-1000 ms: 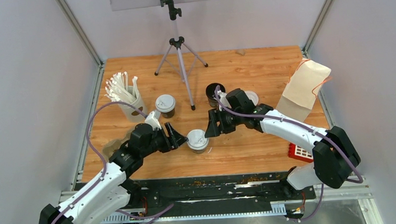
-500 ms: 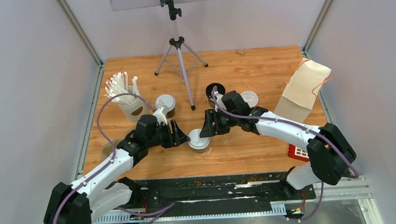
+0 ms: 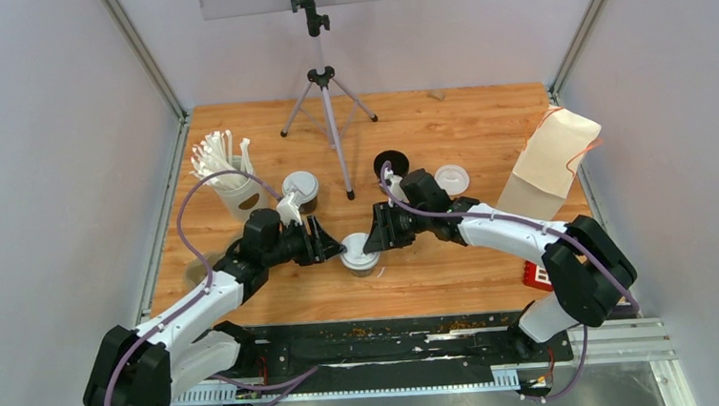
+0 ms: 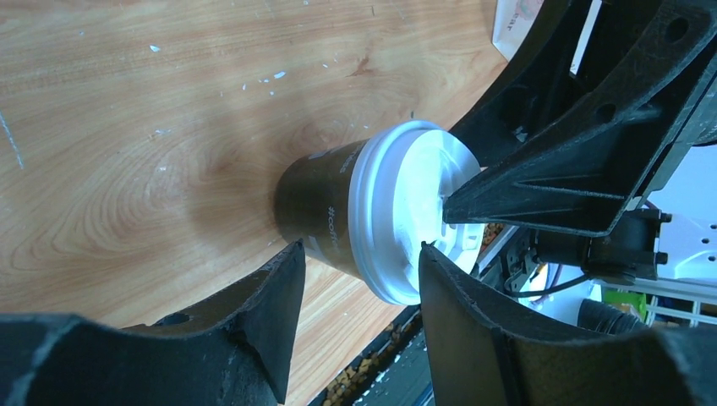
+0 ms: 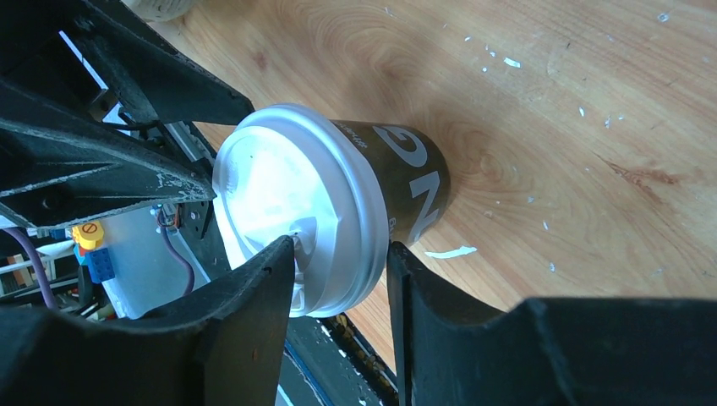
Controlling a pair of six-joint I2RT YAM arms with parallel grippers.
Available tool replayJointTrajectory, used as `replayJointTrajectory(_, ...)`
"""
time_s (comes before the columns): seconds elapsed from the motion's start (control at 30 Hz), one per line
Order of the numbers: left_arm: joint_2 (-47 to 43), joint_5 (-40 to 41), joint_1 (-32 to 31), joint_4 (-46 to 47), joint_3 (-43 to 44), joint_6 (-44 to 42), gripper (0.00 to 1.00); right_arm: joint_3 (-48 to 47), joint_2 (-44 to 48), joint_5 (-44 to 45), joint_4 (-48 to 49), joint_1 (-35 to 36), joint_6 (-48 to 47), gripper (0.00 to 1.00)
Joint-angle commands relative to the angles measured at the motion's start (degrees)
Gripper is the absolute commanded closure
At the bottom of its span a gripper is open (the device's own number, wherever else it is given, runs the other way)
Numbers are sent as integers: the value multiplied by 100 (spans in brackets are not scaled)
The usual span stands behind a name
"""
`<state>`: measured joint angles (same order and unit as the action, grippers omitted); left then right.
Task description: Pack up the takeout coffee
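Note:
A black coffee cup with a white lid (image 3: pixel 359 254) stands at the table's near middle, between both grippers. My left gripper (image 3: pixel 333 246) is open, its fingertips (image 4: pixel 286 262) on either side of the lid's rim, not gripping. My right gripper (image 3: pixel 374 238) pinches the lid's rim (image 5: pixel 355 211), one finger (image 5: pixel 270 271) on the lid's top and the other under its edge. A second lidded cup (image 3: pixel 300 188) stands behind the left gripper. An open black cup (image 3: pixel 390 162) and a loose white lid (image 3: pixel 452 178) sit behind the right arm.
A white cup of straws (image 3: pixel 227 184) stands at the left. A tripod (image 3: pixel 327 100) stands at the back middle. A paper bag (image 3: pixel 552 161) leans at the right. A red item (image 3: pixel 540 273) lies near the right arm's base. A brown tray's edge (image 3: pixel 195 270) shows under the left arm.
My left arm has shifted only a little beside the cup. My right gripper has closed further. The cup has stayed in place.

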<state>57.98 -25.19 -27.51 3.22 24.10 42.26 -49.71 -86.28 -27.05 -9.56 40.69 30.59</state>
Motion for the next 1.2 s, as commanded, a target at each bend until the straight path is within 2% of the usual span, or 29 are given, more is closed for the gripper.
replayJointTrajectory(0.0,111,-144,86,397,-68,-47,42,102,-154,70,43,-11,-214,57)
replayJointTrajectory(0.2,347,-281,105,589,-378,126,46,177,-174,42,57,-76,-267,57)
replayJointTrajectory(0.7,602,396,96,243,-1128,204,59,373,-346,-10,248,-188,-318,57)
replayJointTrajectory(0.83,471,360,72,345,-1279,378,61,386,-443,-47,301,-187,-347,57)
replayJointTrajectory(1.0,-371,305,-170,38,-865,702,57,105,-538,-118,101,-217,-628,57)
replayJointTrajectory(1.17,-830,233,-172,115,-817,1003,46,-260,-609,-356,-133,-278,-946,54)
